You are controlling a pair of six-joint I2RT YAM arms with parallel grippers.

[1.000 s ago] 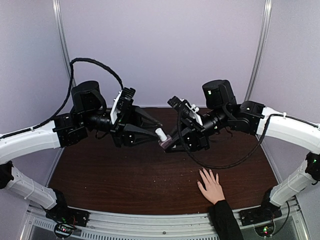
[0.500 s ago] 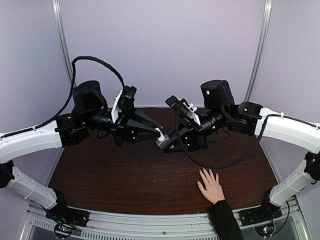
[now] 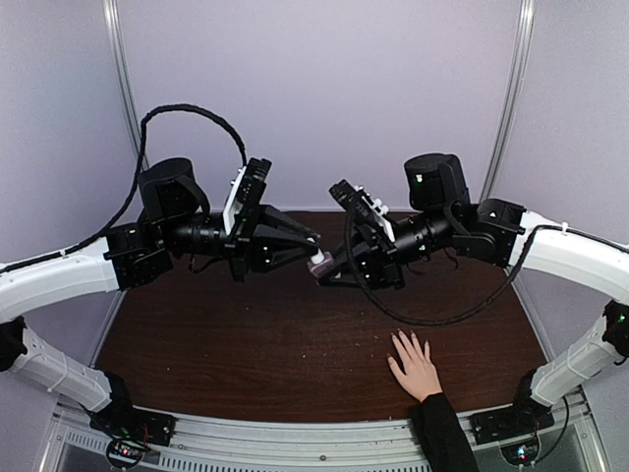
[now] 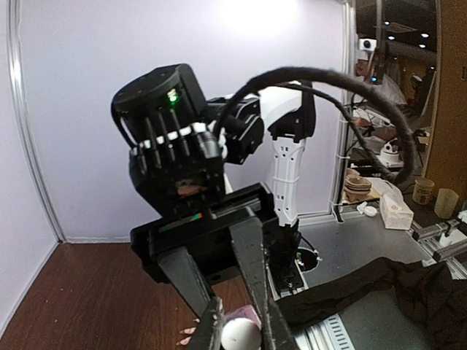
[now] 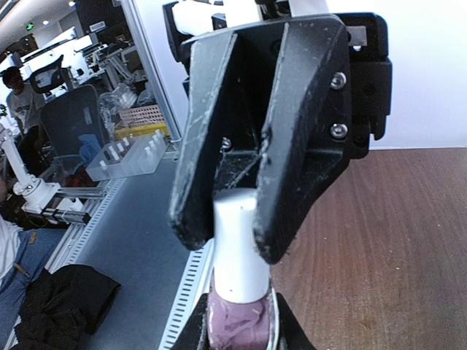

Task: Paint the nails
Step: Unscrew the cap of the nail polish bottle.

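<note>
A small bottle point(image 5: 235, 327) of purple polish with a white cap point(image 5: 237, 248) hangs in mid-air above the table. My right gripper point(image 3: 332, 276) is shut on the bottle's body. My left gripper point(image 3: 313, 258) faces it and is shut on the cap point(image 4: 241, 337). In the right wrist view the left gripper's black fingers point(image 5: 201, 182) clasp the cap from above. A light-skinned hand point(image 3: 417, 368) in a black sleeve lies flat at the table's near right, fingers spread. Its nails point(image 3: 400, 338) are tiny and well below both grippers.
The dark wooden table point(image 3: 226, 344) spreads beneath both arms. A metal rail point(image 3: 295, 442) runs along the near edge. Pale walls point(image 3: 324, 98) close in the back and sides. A black cable point(image 3: 187, 118) loops over the left arm.
The left gripper came in from open and shut on the white cap. Both grippers and the bottle shifted slightly at the same height. The hand has stayed still.
</note>
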